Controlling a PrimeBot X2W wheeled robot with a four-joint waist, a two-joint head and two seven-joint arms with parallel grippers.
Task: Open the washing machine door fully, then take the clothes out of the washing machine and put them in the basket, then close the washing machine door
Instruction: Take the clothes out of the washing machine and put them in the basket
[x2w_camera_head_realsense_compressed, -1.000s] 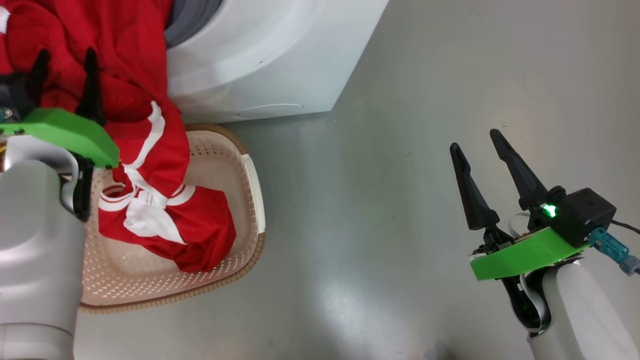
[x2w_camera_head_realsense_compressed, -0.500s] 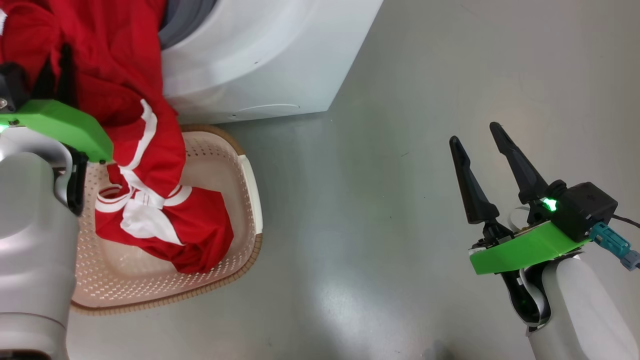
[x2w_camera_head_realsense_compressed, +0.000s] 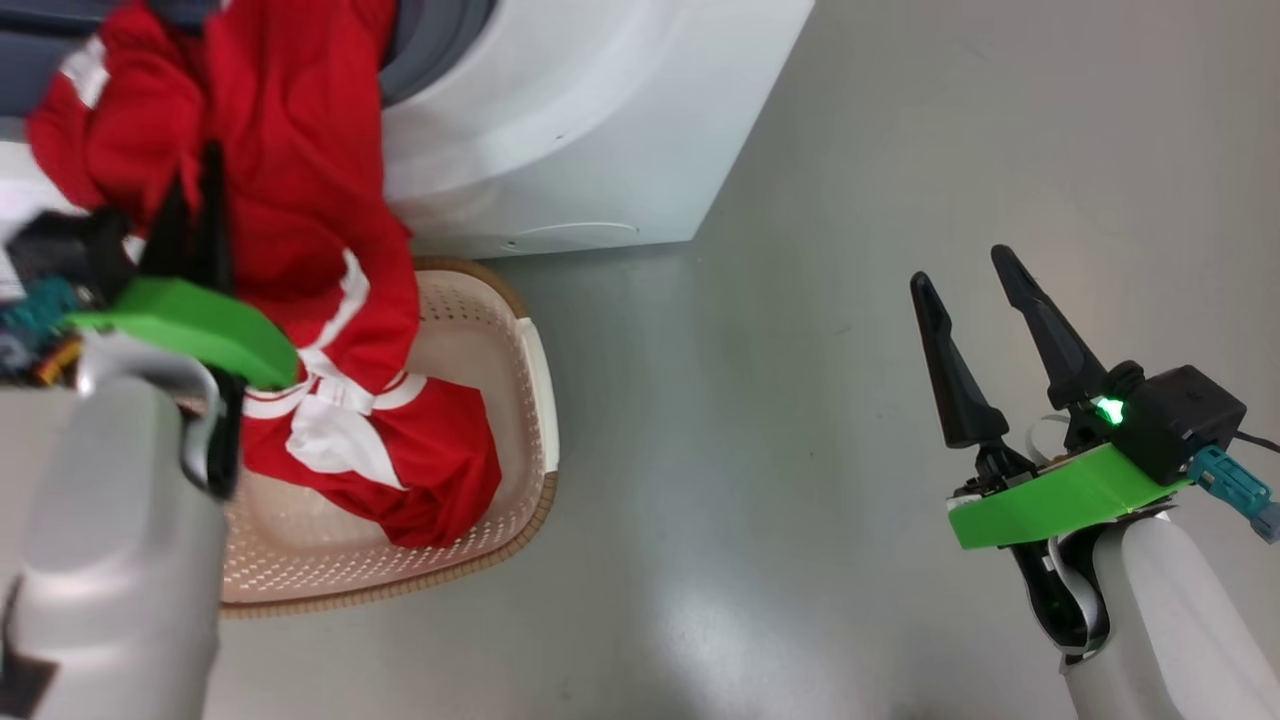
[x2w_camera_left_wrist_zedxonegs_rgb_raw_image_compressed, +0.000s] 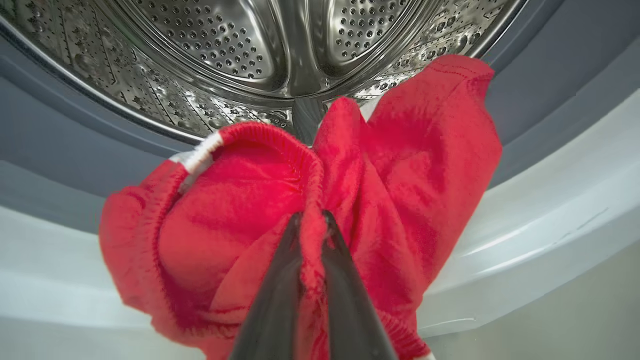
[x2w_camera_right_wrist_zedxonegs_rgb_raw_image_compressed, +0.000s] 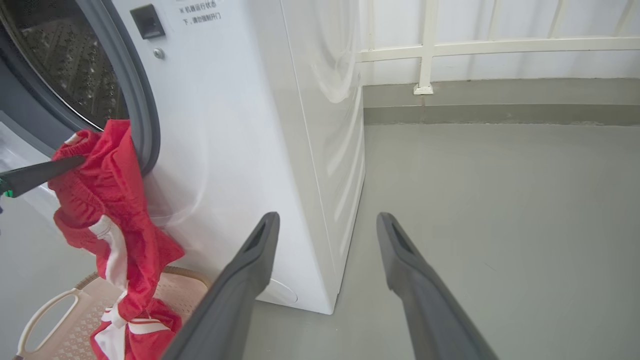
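The red clothes (x2w_camera_head_realsense_compressed: 300, 170) with white stripes hang from the grey-ringed drum mouth of the white washing machine (x2w_camera_head_realsense_compressed: 580, 120). Their lower end lies in the cream perforated basket (x2w_camera_head_realsense_compressed: 470, 320) on the floor below. My left gripper (x2w_camera_head_realsense_compressed: 195, 185) is shut on a fold of the clothes (x2w_camera_left_wrist_zedxonegs_rgb_raw_image_compressed: 240, 200) just outside the steel drum (x2w_camera_left_wrist_zedxonegs_rgb_raw_image_compressed: 235, 45). In the left wrist view the left gripper (x2w_camera_left_wrist_zedxonegs_rgb_raw_image_compressed: 312, 220) pinches red fabric between its tips. My right gripper (x2w_camera_head_realsense_compressed: 960, 268) stands open over bare floor, far to the right. The washing machine door is out of view.
In the right wrist view the right gripper (x2w_camera_right_wrist_zedxonegs_rgb_raw_image_compressed: 327, 217) points along the washing machine (x2w_camera_right_wrist_zedxonegs_rgb_raw_image_compressed: 240, 125) side. The clothes (x2w_camera_right_wrist_zedxonegs_rgb_raw_image_compressed: 110, 200) dangle into the basket (x2w_camera_right_wrist_zedxonegs_rgb_raw_image_compressed: 50, 310) there. A white railing (x2w_camera_right_wrist_zedxonegs_rgb_raw_image_compressed: 425, 50) lines the far wall. Grey floor (x2w_camera_head_realsense_compressed: 800, 450) lies between the basket and my right arm.
My left gripper has shut on the red fabric at the drum mouth. The head camera has shifted, so the whole picture sits further right and lower. My right gripper stays open.
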